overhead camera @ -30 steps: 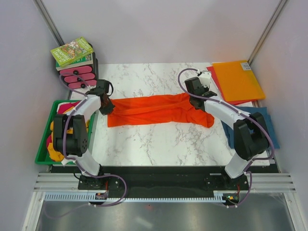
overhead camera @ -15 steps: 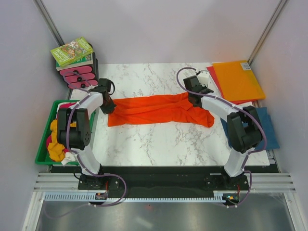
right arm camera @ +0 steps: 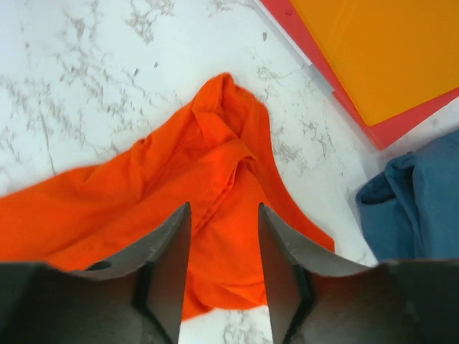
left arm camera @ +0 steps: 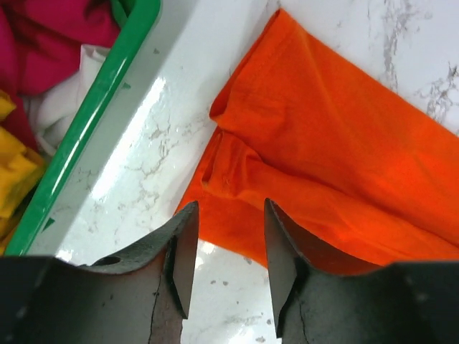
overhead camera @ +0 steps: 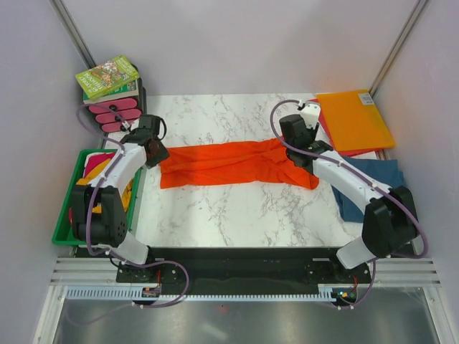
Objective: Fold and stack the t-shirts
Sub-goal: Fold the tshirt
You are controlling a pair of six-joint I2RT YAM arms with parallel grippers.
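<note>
From the near edge of the marble table (overhead camera: 237, 208), we see both arms reaching in. Beside the left arm, a green bin (overhead camera: 61, 231) holds unfolded t-shirts (left arm camera: 50, 29) in magenta, yellow and white. A teal t-shirt (overhead camera: 362, 172) lies folded beside the right arm.

Across the middle of the table lies the orange t-shirt (overhead camera: 229, 165), a narrow band with its long axis running left to right. The coming move turns on this: each gripper stands at one end of the band, so each arm is nearest its own end.

The left gripper (left arm camera: 229, 215) hangs over the left end, fingers parted and empty, with a folded corner of cloth just past the tips. The right gripper (right arm camera: 224, 215) also has its fingers parted with nothing between them. It hangs over the bunched right end, where the fabric rises to a peak and trails toward the teal shirt.

We judge that a paired pinch at the two ends comes next, and the right end is the messier grasp.

Farther back, an orange folder (overhead camera: 355, 118) rests on a red folder (right arm camera: 387, 129) at the right corner, and a stack of books (overhead camera: 107, 77) sits at the left.

Against half a second ago, both elbows have swung toward the near edge. The right gripper has edged slightly toward the folders, and the orange shirt lies as it did.
</note>
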